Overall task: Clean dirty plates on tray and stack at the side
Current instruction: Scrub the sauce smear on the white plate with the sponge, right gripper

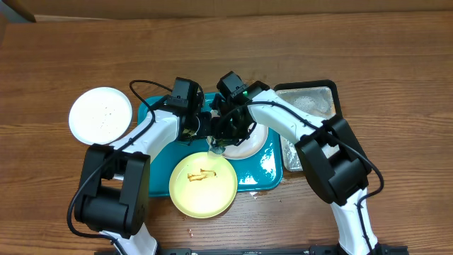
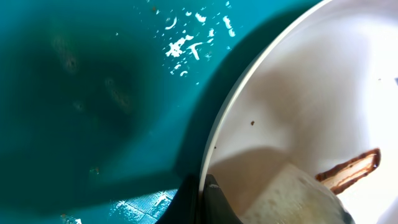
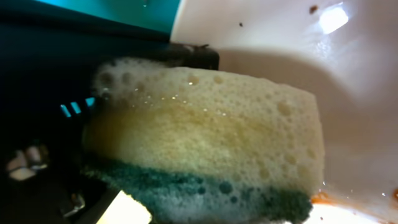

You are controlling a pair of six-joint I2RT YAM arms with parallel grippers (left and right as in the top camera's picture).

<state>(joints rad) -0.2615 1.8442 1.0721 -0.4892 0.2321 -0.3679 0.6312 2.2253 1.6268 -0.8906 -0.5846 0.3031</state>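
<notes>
The left arm rises from its base at 7 o'clock and bends over the tray [image 1: 263,170], its wrist pitched down toward the centre. The left gripper [image 1: 205,131] is clamped on the rim of the centre white plate [image 1: 253,145]. In the left wrist view, 1 dark finger [image 2: 214,202] sits on the plate's inner side, with the rim pinched between the jaws.

The right arm comes from 4 o'clock, arches over the black tray [image 1: 334,88] and folds down to meet the left one. The right gripper [image 1: 223,138] is closed on a foamy yellow sponge [image 3: 205,143] with a green scouring face. The sponge is pressed to that same plate, near a brown smear [image 2: 348,173]. The fingers themselves are hidden behind the sponge.

The centre white plate lies on the tray toward 3 o'clock. The yellow-green plate [image 1: 205,198], carrying a brown mark, overhangs the tray's edge at 6 o'clock. The left white plate [image 1: 100,115] rests on the table [image 1: 283,42] at 9 o'clock, just beside the tray.
</notes>
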